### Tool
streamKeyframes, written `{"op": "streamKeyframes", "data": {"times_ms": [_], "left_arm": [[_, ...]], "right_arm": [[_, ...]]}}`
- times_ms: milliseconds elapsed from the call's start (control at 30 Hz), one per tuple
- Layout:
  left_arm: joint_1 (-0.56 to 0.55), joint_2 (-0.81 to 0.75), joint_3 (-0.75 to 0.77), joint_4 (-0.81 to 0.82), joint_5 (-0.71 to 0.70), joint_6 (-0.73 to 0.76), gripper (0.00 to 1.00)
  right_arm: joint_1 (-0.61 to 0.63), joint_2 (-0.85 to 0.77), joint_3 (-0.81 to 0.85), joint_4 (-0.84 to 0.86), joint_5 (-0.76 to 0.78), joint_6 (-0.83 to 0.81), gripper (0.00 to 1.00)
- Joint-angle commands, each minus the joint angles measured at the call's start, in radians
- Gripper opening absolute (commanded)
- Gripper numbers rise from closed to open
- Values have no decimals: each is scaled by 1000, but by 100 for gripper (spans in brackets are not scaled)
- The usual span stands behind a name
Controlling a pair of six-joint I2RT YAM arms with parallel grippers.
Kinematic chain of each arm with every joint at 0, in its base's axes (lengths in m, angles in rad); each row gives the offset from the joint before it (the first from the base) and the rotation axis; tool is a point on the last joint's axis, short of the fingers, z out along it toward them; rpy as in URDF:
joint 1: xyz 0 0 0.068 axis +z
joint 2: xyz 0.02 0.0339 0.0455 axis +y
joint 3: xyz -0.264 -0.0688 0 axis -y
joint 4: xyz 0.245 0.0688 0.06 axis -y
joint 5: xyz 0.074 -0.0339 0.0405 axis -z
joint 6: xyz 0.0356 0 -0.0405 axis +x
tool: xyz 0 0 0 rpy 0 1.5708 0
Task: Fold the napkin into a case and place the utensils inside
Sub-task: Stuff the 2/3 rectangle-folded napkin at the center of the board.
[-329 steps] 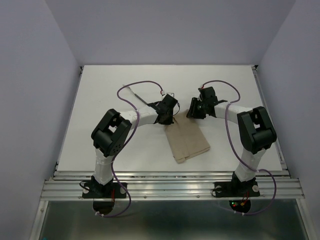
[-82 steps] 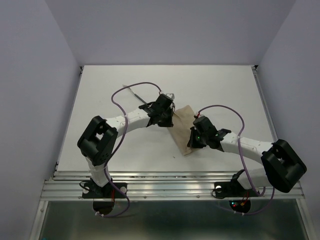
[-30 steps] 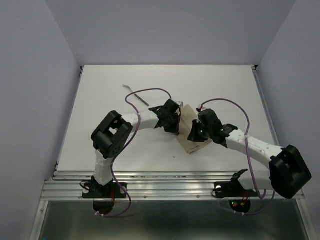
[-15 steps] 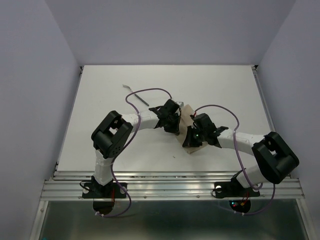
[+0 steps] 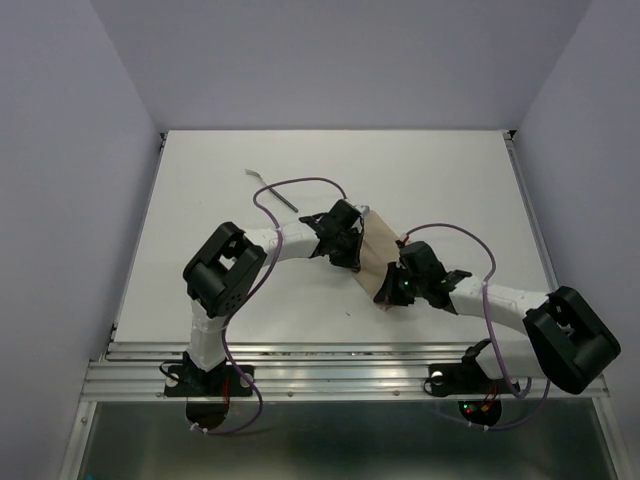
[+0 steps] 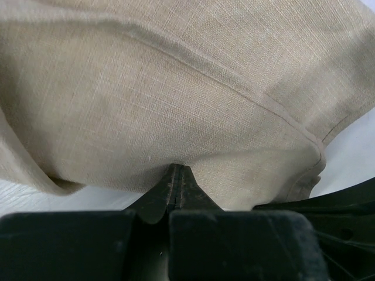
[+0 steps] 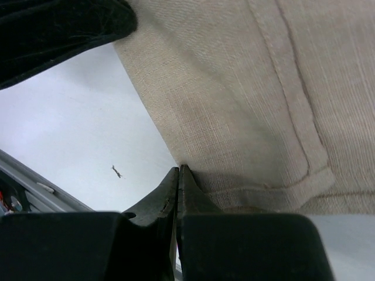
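Beige cloth at mid-fold between two arms. The white table (image 5: 200, 210) carries the work. The napkin (image 5: 377, 250) lies near its centre as a narrow slanted strip, the left edge at the left arm and the near end at the right arm, so the case is judged partly formed and not yet ready to fill.

The left gripper (image 5: 349, 247) has its jaws pressed together on the left edge of the cloth, about midway along. In the left wrist view the fabric bellies up from the fingertips (image 6: 176, 175), which suggests a pinch that anchors this edge. The right gripper (image 5: 396, 288) likewise has its jaws pressed together, the tips meeting the hemmed near edge (image 7: 179, 171). It appears to nip that edge, probably to carry it over for the next fold.

One slim utensil (image 5: 262, 181) rests well apart toward the far left of the table, out of the way of the folding. No other cutlery can be made out.
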Motion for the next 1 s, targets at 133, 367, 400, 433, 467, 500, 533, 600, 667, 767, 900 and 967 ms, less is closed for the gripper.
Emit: {"op": "streamKeyframes", "data": {"times_ms": [133,367,400,433,467,500,533,600,667,767,900,967], "left_arm": [[-1,8,39,-29,-6,36,0],[-1,12,47,-31,-1,41,0],[-1,12,49,-32,0,42,0],[-1,14,52,-34,0,42,0],[-2,17,53,-34,0,42,0],[-2,19,55,-34,0,42,0],[-2,19,55,-34,0,42,0],[-2,20,58,-35,2,41,0],[-2,19,61,-37,3,44,0],[-1,19,67,-42,3,45,0],[-2,14,75,-51,3,53,0],[-2,9,79,-55,2,55,0]], "right_arm": [[6,-165,-70,-150,90,51,1],[6,-252,-51,-218,119,51,1],[6,-261,-35,-227,124,49,1],[6,-268,-25,-244,137,43,1],[6,-272,-16,-247,141,40,1],[6,-267,-10,-250,141,37,1],[6,-258,-5,-252,147,36,1],[6,-218,-13,-238,142,34,1],[6,-180,-42,-210,144,39,1],[6,-152,-73,-195,157,46,1],[6,-166,-47,-230,150,45,1],[6,-219,0,-274,156,36,1]]}}
